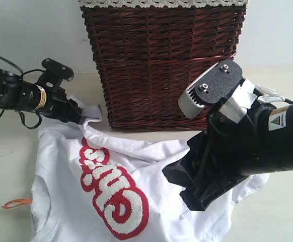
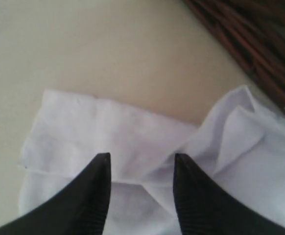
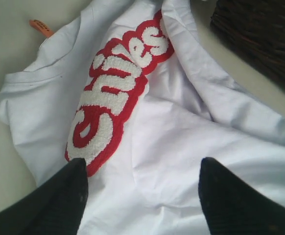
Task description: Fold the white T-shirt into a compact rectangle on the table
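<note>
Left gripper and right gripper hold fingers partly open over white T-shirt beside wicker basket.

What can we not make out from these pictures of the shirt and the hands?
White short-sleeved cotton T-shirt: lower part cut off by the exterior view's bottom edge.
Dark brown wicker basket: inside cut off by that view's top edge.
Small orange tag: exterior view, print too small.
Left hand: left wrist view blurred, contact with cloth unclear.

Dark brown woven wicker basket, upright, rear centre. Pale lace-edged cloth liner folded over its rim. Small orange strip, lying flat, front left, well apart from basket.
</note>
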{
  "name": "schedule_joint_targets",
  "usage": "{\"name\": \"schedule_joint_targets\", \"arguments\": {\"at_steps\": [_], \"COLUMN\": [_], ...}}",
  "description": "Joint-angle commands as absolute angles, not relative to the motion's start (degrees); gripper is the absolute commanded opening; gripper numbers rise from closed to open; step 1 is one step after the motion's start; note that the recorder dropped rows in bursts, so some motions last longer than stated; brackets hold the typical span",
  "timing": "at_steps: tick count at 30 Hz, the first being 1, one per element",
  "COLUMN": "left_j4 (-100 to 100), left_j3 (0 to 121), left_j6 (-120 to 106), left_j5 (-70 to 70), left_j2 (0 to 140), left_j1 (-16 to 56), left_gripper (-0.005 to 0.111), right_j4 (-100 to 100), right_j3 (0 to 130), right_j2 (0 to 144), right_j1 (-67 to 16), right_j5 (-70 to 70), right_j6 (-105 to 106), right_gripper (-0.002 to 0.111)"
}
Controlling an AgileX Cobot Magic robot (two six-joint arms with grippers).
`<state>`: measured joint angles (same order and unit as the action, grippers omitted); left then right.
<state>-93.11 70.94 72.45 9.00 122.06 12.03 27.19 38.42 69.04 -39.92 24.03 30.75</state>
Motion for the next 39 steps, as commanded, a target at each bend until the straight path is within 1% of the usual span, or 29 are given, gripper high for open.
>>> {"name": "schedule_joint_targets", "arguments": {"at_steps": [1,5,11,12,14,16,18,22,25,27,31,35,39], "left_j4": [-91.59,-90.55,-92.96,-92.84,-95.44,-98.27,-99.52,-99.12,-99.12,-99.39,-99.49,-99.53,-99.53], "left_j3": [74.71,77.22,73.16,71.88,67.25,65.86,65.71,66.55,66.80,67.40,73.38,78.75,81.52], "left_j6": [72.35,73.35,73.72,73.86,73.86,74.07,74.94,78.95,79.93,79.60,81.11,81.64,83.07], "left_j5": [9.12,10.84,3.29,3.64,10.60,17.76,20.30,14.16,13.36,14.12,17.41,14.57,10.41], "left_j2": [123.29,125.05,119.94,118.60,114.92,114.28,114.85,116.90,118.76,120.06,124.31,128.07,128.66], "left_j1": [12.05,12.40,13.40,13.28,13.16,13.16,13.44,13.94,13.94,13.94,13.94,13.94,13.94], "left_gripper": [0.042,0.042,0.042,0.042,0.039,0.033,0.027,0.012,0.000,0.000,0.000,0.000,0.000], "right_j4": [27.00,27.00,27.00,27.00,27.00,27.00,27.00,27.00,27.00,27.00,27.00,27.00,27.00], "right_j3": [38.20,38.20,38.20,38.20,38.20,38.20,38.20,38.20,38.20,38.20,38.20,38.10,38.10], "right_j2": [68.87,68.87,68.87,68.87,68.87,68.87,68.87,68.87,68.87,68.87,68.87,68.87,68.87], "right_j1": [-40.01,-40.01,-40.01,-40.01,-40.01,-40.01,-40.01,-40.01,-40.01,-40.01,-40.01,-40.01,-40.01], "right_j5": [23.44,23.44,23.41,23.52,23.52,23.52,23.52,23.50,23.50,23.50,23.15,23.16,23.16], "right_j6": [30.35,30.35,30.23,30.23,30.23,30.23,30.23,29.87,29.85,29.85,29.86,29.86,29.86], "right_gripper": [0.062,0.062,0.062,0.062,0.062,0.062,0.062,0.062,0.062,0.062,0.062,0.062,0.062]}}
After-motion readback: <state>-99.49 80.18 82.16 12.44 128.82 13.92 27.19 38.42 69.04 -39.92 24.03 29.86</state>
